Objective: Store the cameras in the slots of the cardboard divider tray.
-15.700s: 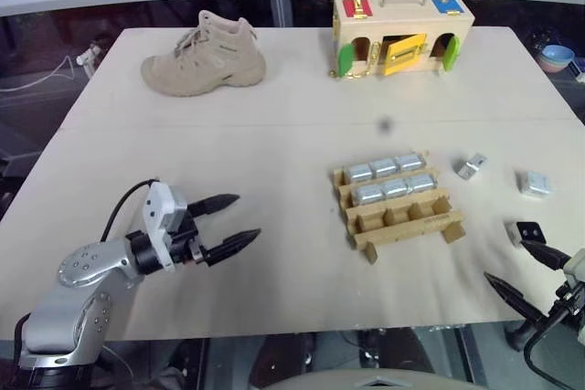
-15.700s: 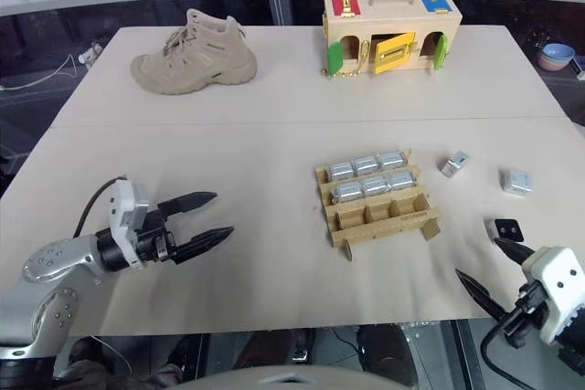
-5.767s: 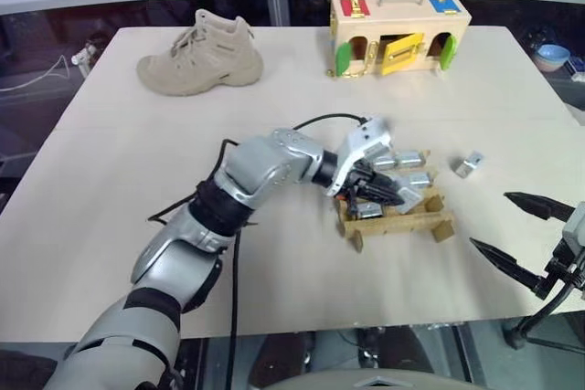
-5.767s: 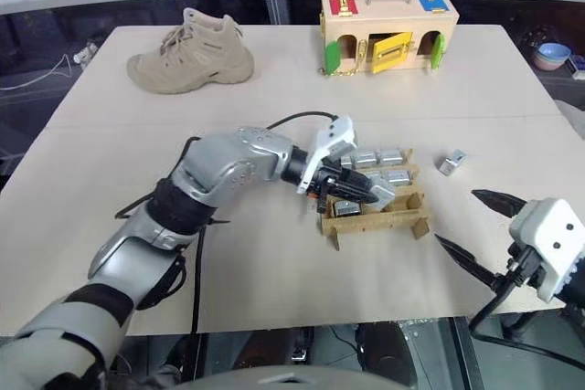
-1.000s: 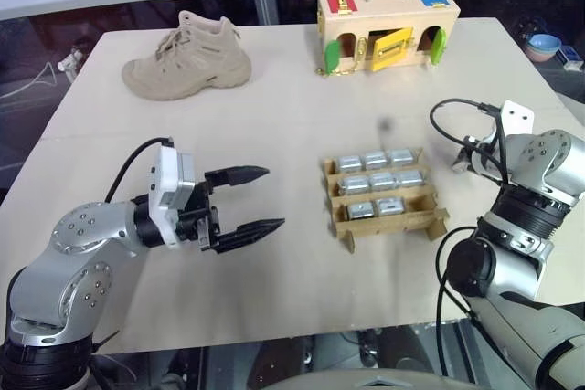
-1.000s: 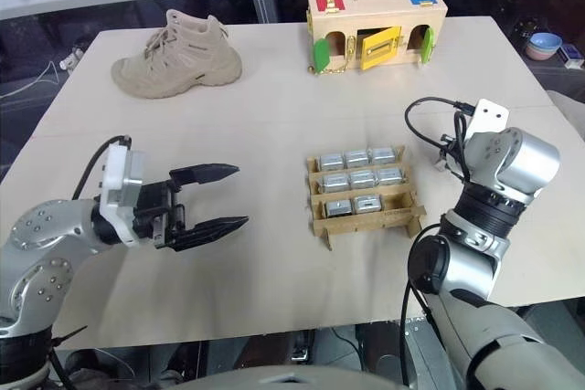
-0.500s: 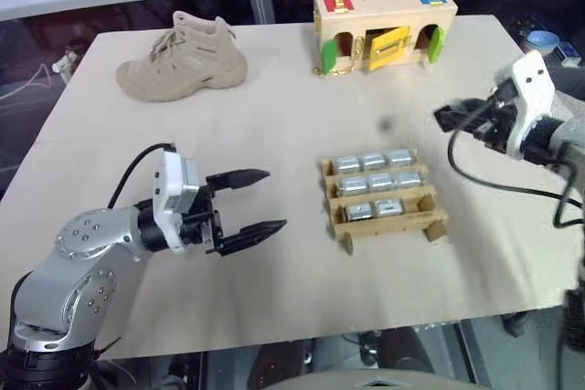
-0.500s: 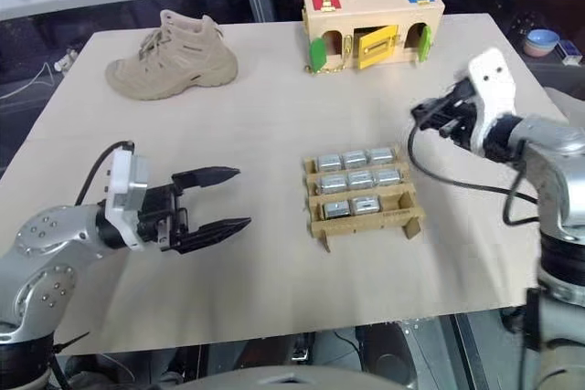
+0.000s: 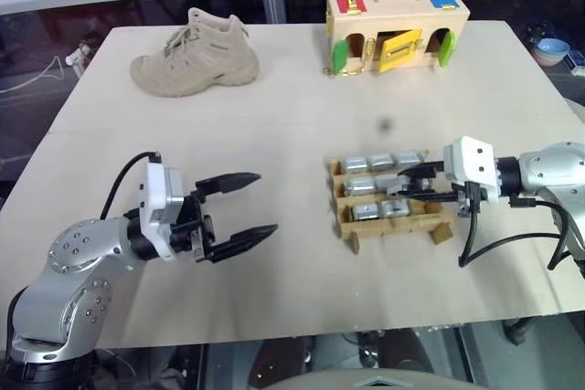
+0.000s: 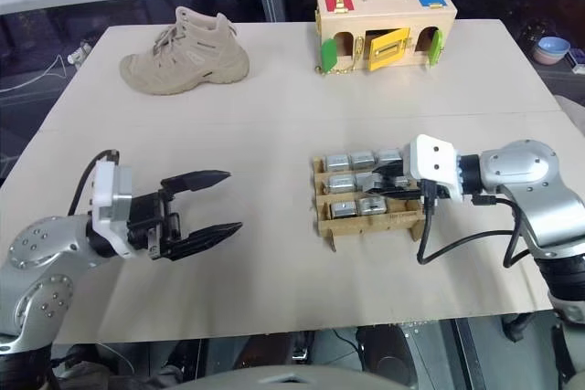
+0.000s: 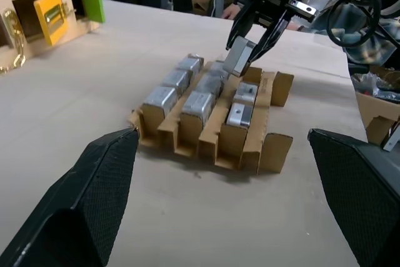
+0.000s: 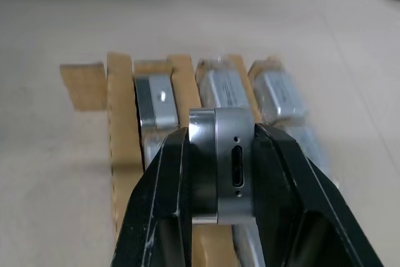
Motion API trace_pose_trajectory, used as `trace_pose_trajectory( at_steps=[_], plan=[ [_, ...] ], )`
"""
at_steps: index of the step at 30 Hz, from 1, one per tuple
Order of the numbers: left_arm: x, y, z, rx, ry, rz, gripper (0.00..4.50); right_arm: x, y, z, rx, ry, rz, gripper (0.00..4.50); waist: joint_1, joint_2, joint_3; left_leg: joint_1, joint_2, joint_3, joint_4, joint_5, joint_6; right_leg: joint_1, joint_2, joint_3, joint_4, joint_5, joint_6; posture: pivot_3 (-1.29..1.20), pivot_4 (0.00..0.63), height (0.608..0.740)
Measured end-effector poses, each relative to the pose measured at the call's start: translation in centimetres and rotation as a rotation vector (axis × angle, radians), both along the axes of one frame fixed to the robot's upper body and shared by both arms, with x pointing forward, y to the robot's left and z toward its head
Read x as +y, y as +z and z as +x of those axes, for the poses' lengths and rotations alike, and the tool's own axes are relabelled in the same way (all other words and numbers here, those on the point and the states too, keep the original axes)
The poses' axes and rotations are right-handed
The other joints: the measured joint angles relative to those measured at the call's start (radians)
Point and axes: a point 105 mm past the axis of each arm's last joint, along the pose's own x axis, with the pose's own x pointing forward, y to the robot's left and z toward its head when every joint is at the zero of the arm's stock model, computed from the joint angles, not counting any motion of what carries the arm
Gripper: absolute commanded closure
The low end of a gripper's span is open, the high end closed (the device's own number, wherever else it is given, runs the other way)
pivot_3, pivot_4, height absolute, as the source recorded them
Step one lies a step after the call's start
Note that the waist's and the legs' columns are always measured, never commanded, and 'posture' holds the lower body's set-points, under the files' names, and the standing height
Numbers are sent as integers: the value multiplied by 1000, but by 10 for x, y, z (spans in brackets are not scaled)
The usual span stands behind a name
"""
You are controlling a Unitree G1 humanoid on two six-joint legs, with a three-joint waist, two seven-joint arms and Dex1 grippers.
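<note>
Half a second ago the right arm was raised out to the right of the tray; now the right end effector (image 12: 219, 173) has come in low over the cardboard divider tray (image 9: 439, 228), clenched on one of the cameras (image 12: 220, 166), a silver block pinched upright between its two black fingers. From the left wrist view that block hangs just above the right end of the tray, and I cannot tell whether it touches the cardboard yet.

Nearest the robot on the left side of the table (image 9: 302, 107), the left end effector (image 9: 236, 211) hovers released, its fingers spread wide and holding nothing, well apart from the tray.

In the middle right of the table, the tray already carries cameras: the far row looks full with three, the middle row shows at least two, and the near row holds two, with the rest of the right-hand slots hidden under the right end effector. By my reading most of the nine are stored and the one in hand is among the last; no loose cameras lie on the bare table around the tray. What is left is to lower this block into a free slot and let go.

Far across the table stand a tan boot (image 9: 196, 55) on the left and a wooden latch box (image 9: 398, 31) with coloured doors on the right, neither involved.
</note>
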Motion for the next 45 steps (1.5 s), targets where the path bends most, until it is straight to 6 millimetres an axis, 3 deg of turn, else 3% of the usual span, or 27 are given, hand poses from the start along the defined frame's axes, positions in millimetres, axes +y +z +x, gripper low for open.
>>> trace_pose_trajectory(
  at_steps=[15,27,33,35,40,41,45],
  plan=[
    [3,1,-1,4,7,-4,0,-37,-19,-6,56,-108,-50,3746,1,0,0,-2,-1,-1,0,0,0,-1,-2,-2,-1,0,0,0,150,740],
    [2,2,-2,-3,-5,-1,0,-32,-30,-4,4,-17,-136,3746,1,0,0,-2,-1,-1,0,0,0,-1,-2,-4,-1,0,0,0,150,740],
    [2,1,-3,-4,-6,0,0,-32,-35,-4,61,1,-144,1045,2,0,0,-2,-1,-2,0,0,0,-1,-2,-4,-1,0,0,0,150,740],
    [3,0,-3,-1,2,-1,0,-35,-24,-4,58,-44,-78,211,3,0,0,-3,-1,-2,1,0,0,-1,-3,-4,-1,0,0,0,150,740],
    [6,-2,0,-2,56,-18,0,-51,10,-12,55,-226,126,75,6,0,-1,-4,-2,-4,0,0,0,-1,-3,-5,-1,0,0,0,150,740],
    [7,-2,0,1,77,-48,0,-65,17,-22,53,-346,208,75,14,-1,-2,-4,-2,-5,0,0,0,-1,-4,-7,-1,0,0,0,150,740],
    [12,-9,-1,43,129,-79,0,-88,-1,-45,81,-549,272,75,22,-1,-3,-4,-2,-5,0,-1,0,-1,-4,-6,-1,0,0,0,150,740]
  ],
)
